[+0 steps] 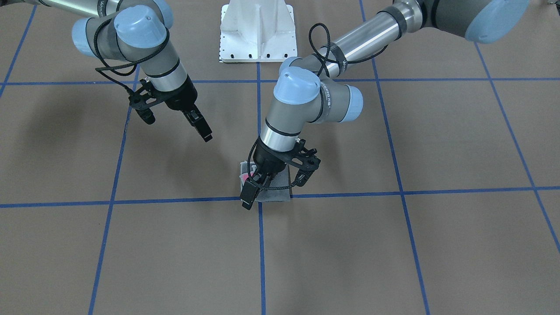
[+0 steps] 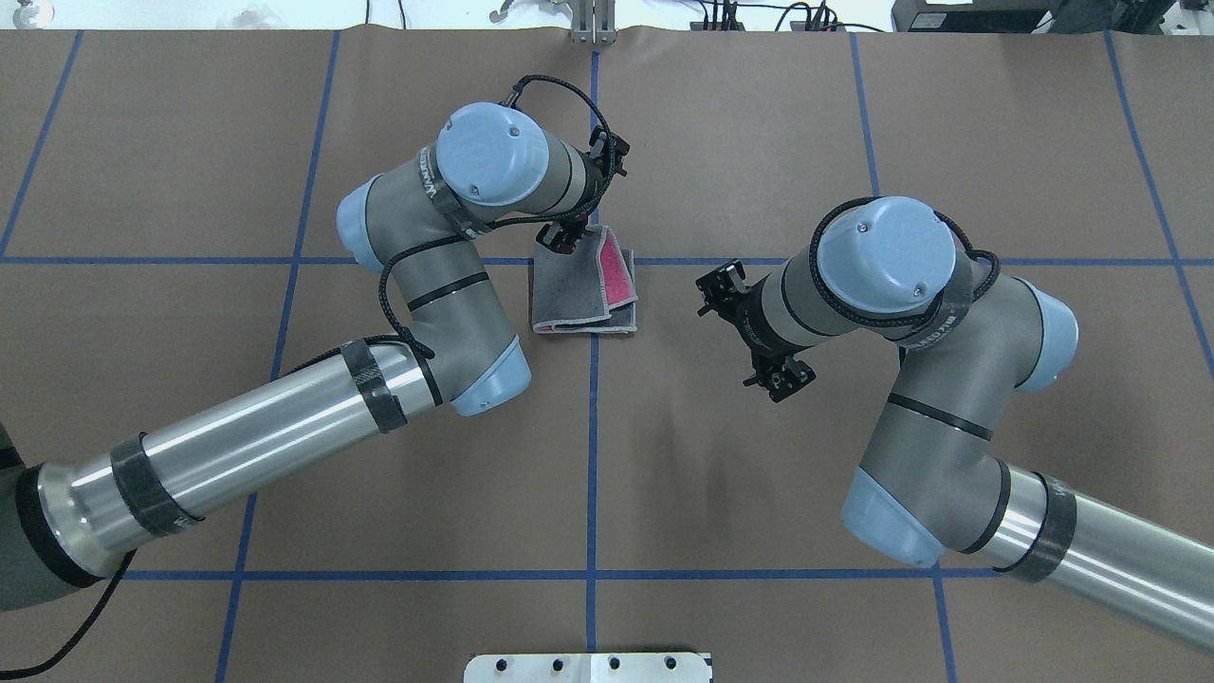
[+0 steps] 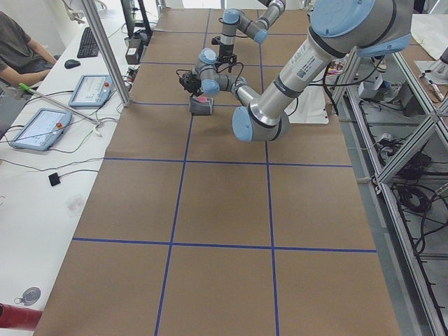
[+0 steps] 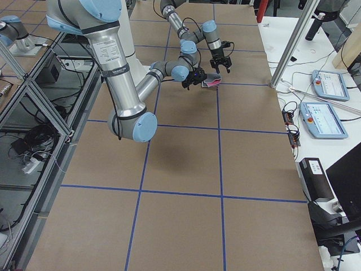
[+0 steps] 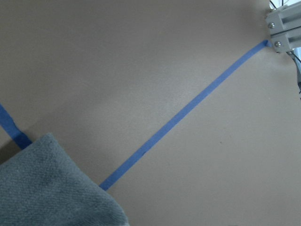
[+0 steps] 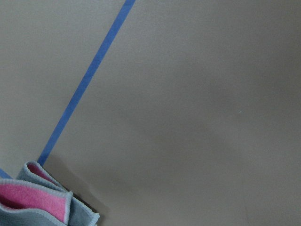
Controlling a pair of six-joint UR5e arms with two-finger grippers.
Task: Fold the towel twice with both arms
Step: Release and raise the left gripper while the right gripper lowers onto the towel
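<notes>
I see the towel (image 2: 569, 294) lying right on the blue tape cross (image 2: 594, 360), with most of it on the robot's side of the cross. It is folded up small, grey side up. A strip of its pink side (image 2: 616, 275) peeks out along the edge to the right of the cross. My left gripper (image 2: 567, 237) is above the towel's far edge, just left of the cross. It is open and is not pinching the cloth. My right gripper (image 1: 206, 135) hangs in the air well to the right of the cross, away from the towel. I see nothing in it, and its fingers are apart. I think the towel will be soft, floppy and very light. It will not break, and the fuzzy cloth should not slip much. But it will sag if I lift it by one spot, and the layers can slide apart. So I would pinch it at the corners along the pale stitched edge (image 2: 583, 330), catching all the layers at once. I would put one gripper at each end of the same side and move low and slow.
</notes>
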